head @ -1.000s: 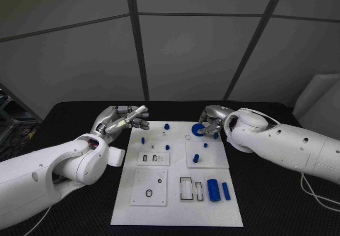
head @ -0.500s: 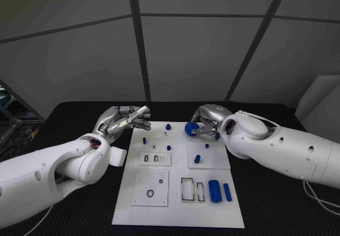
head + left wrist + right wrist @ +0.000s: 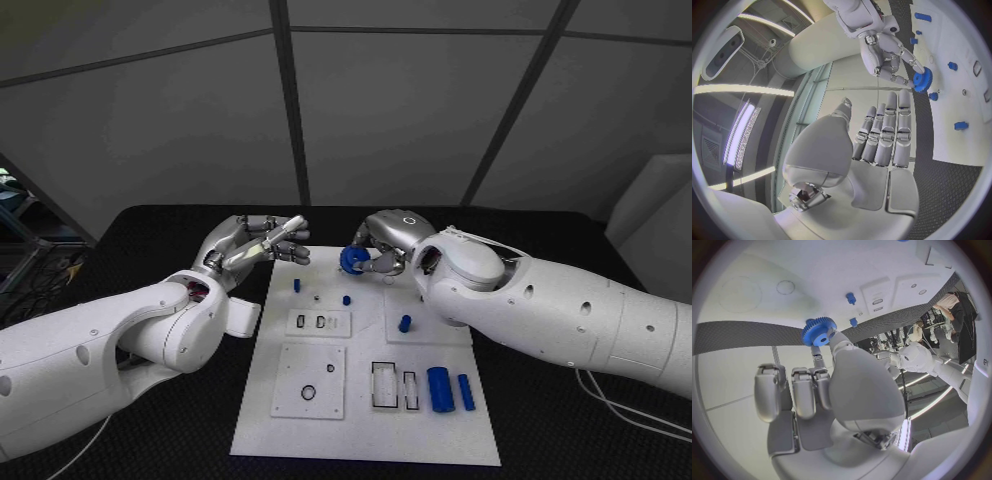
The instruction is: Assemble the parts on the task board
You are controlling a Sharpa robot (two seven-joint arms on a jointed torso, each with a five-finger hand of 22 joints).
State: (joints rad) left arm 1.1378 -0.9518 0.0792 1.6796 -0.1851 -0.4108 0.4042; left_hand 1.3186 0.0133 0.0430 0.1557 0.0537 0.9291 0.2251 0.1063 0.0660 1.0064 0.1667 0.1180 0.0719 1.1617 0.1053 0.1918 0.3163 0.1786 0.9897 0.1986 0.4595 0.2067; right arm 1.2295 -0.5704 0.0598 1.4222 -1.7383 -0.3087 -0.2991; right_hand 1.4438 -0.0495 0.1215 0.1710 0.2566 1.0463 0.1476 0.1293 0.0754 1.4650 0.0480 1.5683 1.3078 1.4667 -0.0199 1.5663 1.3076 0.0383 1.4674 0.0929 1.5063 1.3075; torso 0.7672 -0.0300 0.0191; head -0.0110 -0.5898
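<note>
Blue gear pinched by the right robot hand over the task board.

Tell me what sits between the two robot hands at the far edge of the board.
In the head view, between the left robot hand and the right robot hand lies bare task board; the right one holds a blue gear above it.

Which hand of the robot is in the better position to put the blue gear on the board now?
The right hand: it already pinches the blue gear above the far edge of the task board. The left hand holds nothing, fingers extended, off the board's corner.
</note>
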